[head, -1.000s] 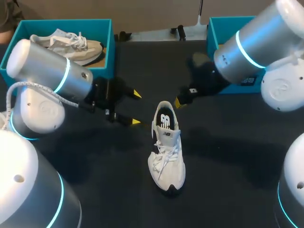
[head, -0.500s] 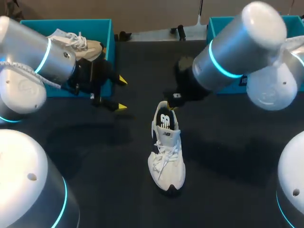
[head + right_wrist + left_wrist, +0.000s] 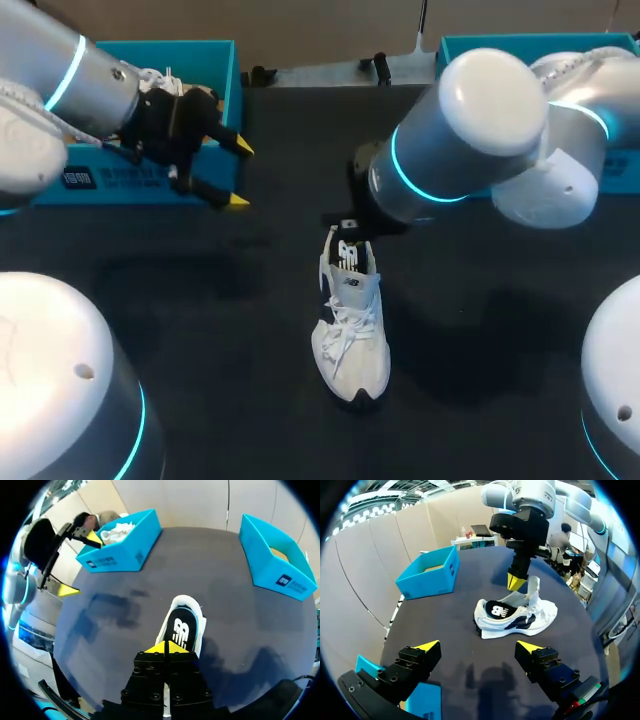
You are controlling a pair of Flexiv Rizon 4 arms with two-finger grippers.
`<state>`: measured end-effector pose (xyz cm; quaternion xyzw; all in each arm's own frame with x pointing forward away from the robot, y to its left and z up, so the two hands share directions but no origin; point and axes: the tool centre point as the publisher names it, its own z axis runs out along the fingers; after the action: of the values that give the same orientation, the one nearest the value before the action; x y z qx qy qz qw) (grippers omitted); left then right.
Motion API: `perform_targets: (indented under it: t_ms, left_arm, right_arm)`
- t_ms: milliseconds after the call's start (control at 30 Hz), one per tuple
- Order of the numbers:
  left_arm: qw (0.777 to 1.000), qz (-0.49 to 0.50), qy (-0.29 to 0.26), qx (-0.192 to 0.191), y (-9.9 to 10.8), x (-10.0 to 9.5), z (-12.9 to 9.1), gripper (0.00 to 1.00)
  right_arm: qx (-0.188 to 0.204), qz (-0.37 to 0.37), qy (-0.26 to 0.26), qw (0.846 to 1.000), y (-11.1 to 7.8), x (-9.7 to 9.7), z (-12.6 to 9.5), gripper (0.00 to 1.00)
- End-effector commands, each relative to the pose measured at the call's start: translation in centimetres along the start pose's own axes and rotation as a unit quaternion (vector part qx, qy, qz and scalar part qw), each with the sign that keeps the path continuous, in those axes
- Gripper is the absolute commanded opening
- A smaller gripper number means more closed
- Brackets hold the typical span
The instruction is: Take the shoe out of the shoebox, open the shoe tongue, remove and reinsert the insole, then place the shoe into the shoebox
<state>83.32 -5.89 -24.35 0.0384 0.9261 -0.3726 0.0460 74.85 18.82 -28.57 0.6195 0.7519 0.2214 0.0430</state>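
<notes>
Head view: white shoe (image 3: 352,318) sits on its sole on the dark table (image 3: 230,400), outside both boxes. Toe points toward me, heel away. Laces (image 3: 338,345) lie loose over the upper.

Right wrist view: the dark insole (image 3: 181,627) with its white logo shows in the shoe opening, seated inside the shoe.

Left wrist view: the tongue (image 3: 534,589) stands up off the opening, on the toe side of the insole.

Right gripper (image 3: 164,647) hangs directly over the shoe's heel end. Its tips are pressed together and I see nothing between them. From the left wrist camera its yellow tip sits just above the collar, close beside the raised tongue. I can't tell if it touches the shoe.

Left gripper (image 3: 240,176) has its fingers spread wide and holds nothing. It is well apart from the shoe, off the heel end on my left-arm side.

The left-side shoebox (image 3: 228,60), blue, is further out from the shoe than that gripper, which sits just by its near corner. A second shoe (image 3: 165,82), pale, lies inside it, partly hidden by my left arm.

The right-side shoebox (image 3: 447,55), also blue, is past the shoe's heel on my right-arm side, mostly behind my right arm.
</notes>
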Motion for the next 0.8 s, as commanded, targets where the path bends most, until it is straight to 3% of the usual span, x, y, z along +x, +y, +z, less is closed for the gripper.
perform_targets:
  t_ms: [33, 267, 367, 533, 800]
  left_arm:
    - [1.000, 0.006, 0.021, -0.003, 0.0, -1.1, -1.3, 1.00]
    - [0.999, 0.021, 0.029, 0.002, 0.3, -1.2, -1.7, 1.00]
    - [0.999, 0.021, 0.029, 0.002, 0.3, -1.2, -1.7, 1.00]
    - [0.999, 0.021, 0.029, 0.002, 0.3, -1.2, -1.7, 1.00]
    - [0.999, 0.021, 0.029, 0.002, 0.3, -1.2, -1.7, 1.00]
  right_arm:
    - [-0.001, 0.001, -0.006, 1.000, -0.1, 0.2, 0.0, 0.00]
    - [-0.001, 0.003, -0.010, 1.000, 0.0, 0.2, 0.3, 0.00]
    - [-0.034, 0.009, -0.002, 0.999, 0.4, 0.5, 1.2, 0.00]
    - [-0.050, 0.017, -0.034, 0.998, 0.8, 0.4, 2.2, 0.00]
    - [-0.011, 0.018, -0.063, 0.998, 0.5, 0.7, 3.5, 0.00]
